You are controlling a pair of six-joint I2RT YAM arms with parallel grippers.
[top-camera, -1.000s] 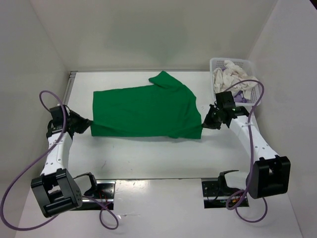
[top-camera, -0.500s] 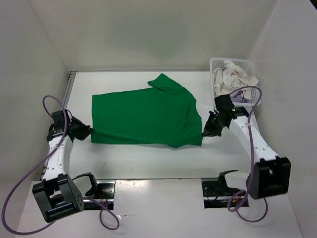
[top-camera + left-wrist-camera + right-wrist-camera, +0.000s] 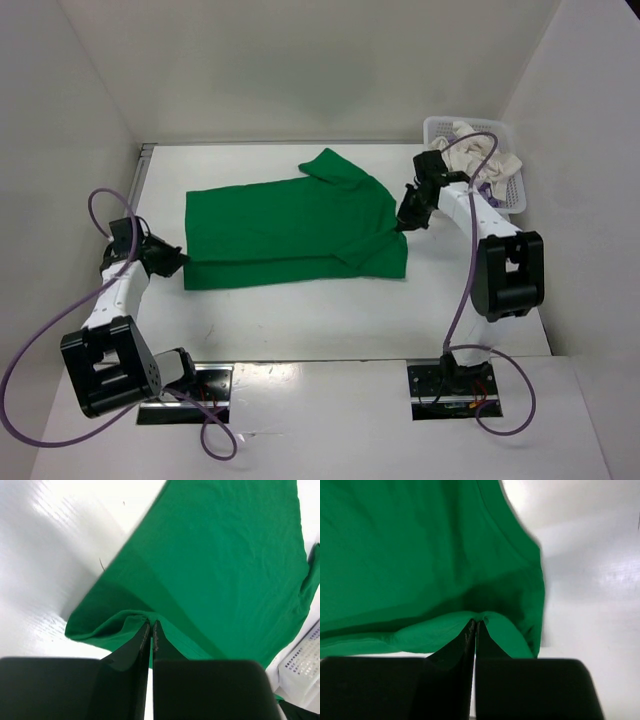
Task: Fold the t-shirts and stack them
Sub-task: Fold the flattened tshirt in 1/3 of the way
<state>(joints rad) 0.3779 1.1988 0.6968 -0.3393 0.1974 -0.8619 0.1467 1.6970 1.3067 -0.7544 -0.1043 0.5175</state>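
Two grips: left jaws and right jaws each closed tight on a small raised fold of the green shirt (image 3: 290, 225), as seen from both wrist cameras.
Left end: pinch taken at the shirt's near left corner, cloth puckered up into the jaws.
Right end: pinch taken on the right-hand edge, farther from the arm bases than the left pinch, with the near right corner lying loose below it.
Green shirt: spread almost flat across the middle of the table (image 3: 300, 330), one sleeve bunched at the far right.
Other laundry: white-cream shirt (image 3: 470, 150) heaped in the basket (image 3: 430, 125) at the far right corner, just beyond the right arm.
Likely step: first fold of the green shirt, judging by the two-ended hold.
Progress: early, with no folded shirt and no stack on the table.
Doing it well: raise both ends together and level, hold the cloth lightly taut between them, carry the held edge over the body, and lay it down square before opening either grip.
Watch for: a skewed crease from the uneven pinch points, a thin fold slipping free under tension, and the bunched sleeve trapped inside the fold.
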